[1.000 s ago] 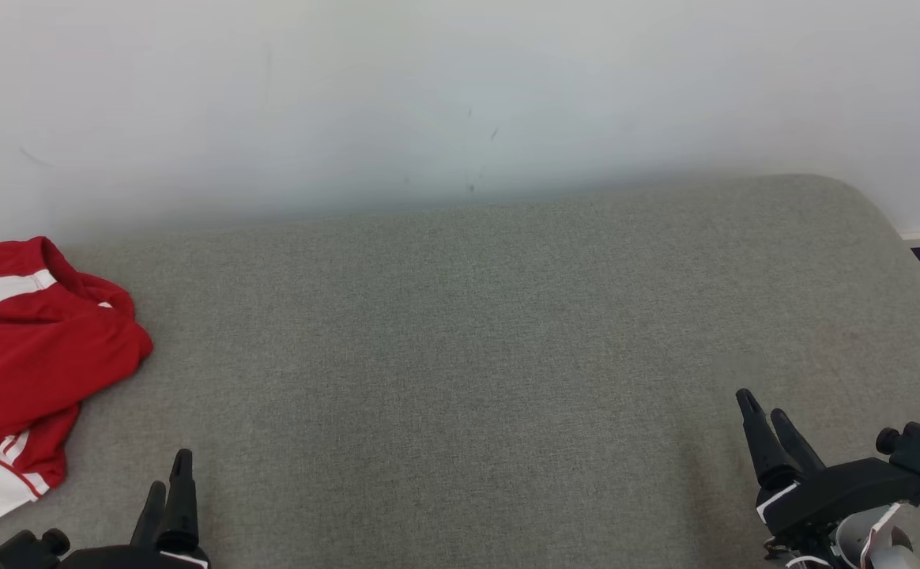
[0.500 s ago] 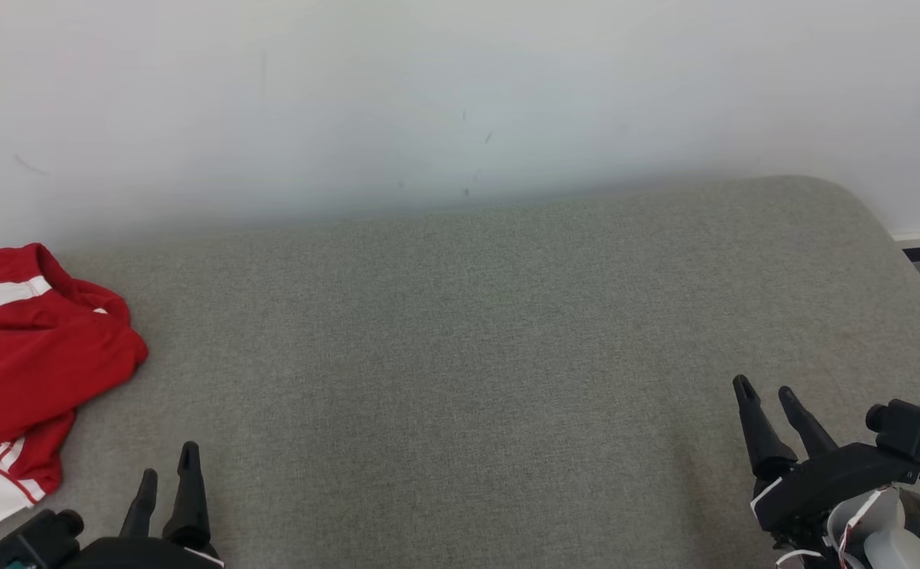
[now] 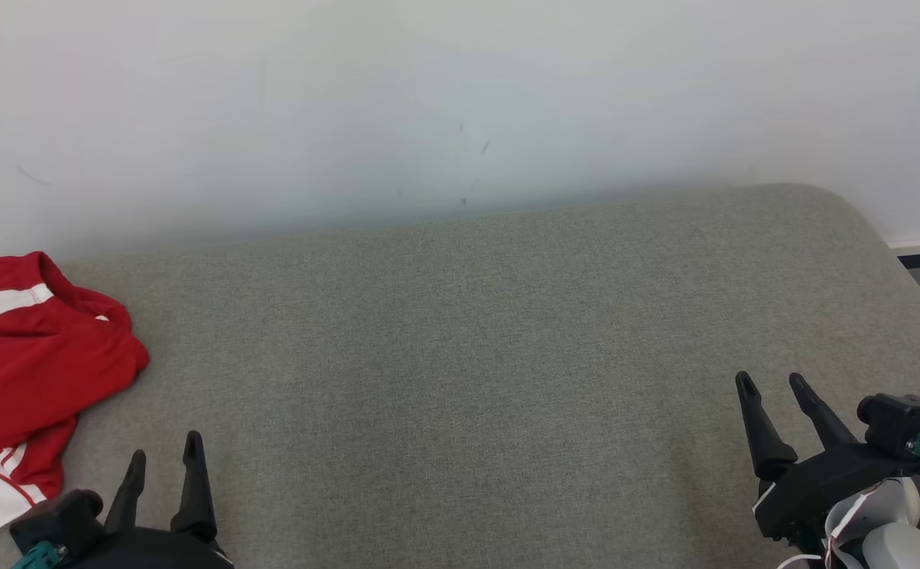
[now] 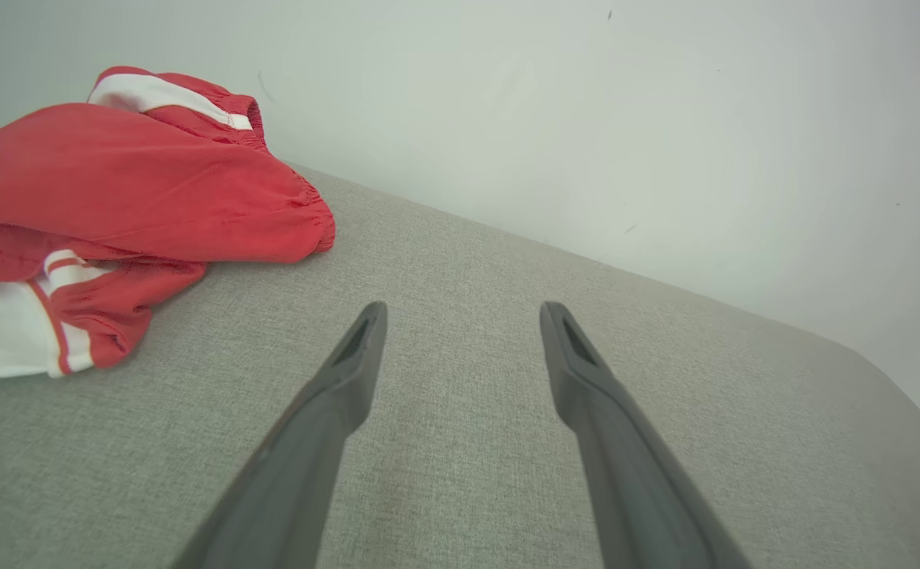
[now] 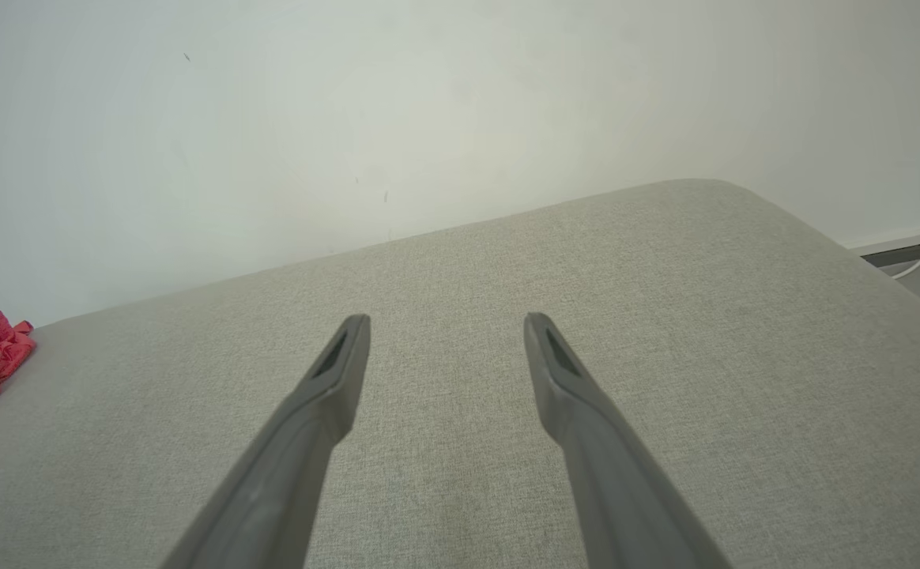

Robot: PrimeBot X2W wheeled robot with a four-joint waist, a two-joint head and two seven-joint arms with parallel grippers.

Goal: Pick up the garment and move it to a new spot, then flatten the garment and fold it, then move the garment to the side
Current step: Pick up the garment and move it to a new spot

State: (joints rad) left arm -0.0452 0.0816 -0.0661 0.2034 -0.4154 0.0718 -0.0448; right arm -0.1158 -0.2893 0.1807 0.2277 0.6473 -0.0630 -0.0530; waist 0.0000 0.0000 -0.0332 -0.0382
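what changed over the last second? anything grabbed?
Both wrists turned: left gripper and right gripper now show their open fingers side by side, slightly farther forward. Nothing grasped or released. Head camera shifted a little. The red and white garment stays crumpled at the left of the grey cushion, untouched.

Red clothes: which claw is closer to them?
Left. The left claw sits just beside the red clothes, not touching; the right claw is far across the grey cushion.
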